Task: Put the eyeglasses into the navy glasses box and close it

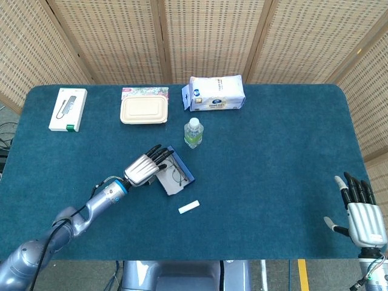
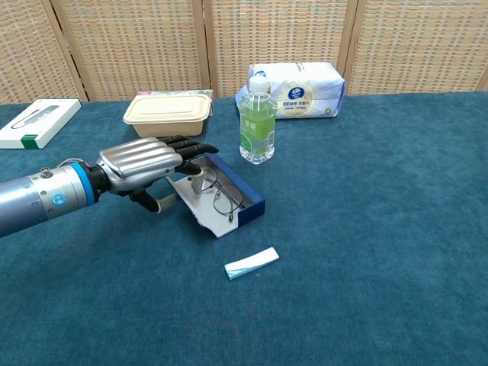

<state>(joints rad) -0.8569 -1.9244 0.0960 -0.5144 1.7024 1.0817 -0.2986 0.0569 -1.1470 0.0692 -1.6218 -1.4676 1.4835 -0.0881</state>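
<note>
Resting at the near right: my right robot hand (image 1: 362, 213) is palm down with fingers apart, holding nothing, well apart from everything else.
Near middle: a small white packet (image 2: 252, 263) lies flat on the teal tabletop (image 2: 381, 229), just in front of the box.
My left robot hand (image 2: 149, 163): it reaches in from the left, fingers stretched over the box's rear left end, thumb under the grey lid (image 2: 200, 213), which is lifted at a tilt. I grip the lid's edge.
Navy glasses box (image 2: 242, 198): open, lying diagonally, just right of my left robot hand.
Eyeglasses (image 2: 219, 195): inside the box, right beside my fingertips (image 2: 200, 149).
Behind the box: a green water bottle (image 2: 258, 122) stands upright.
Far edge: a white carton (image 1: 68, 109) at left, a beige lidded container (image 2: 168, 113), and a white tissue pack (image 2: 297, 88).
</note>
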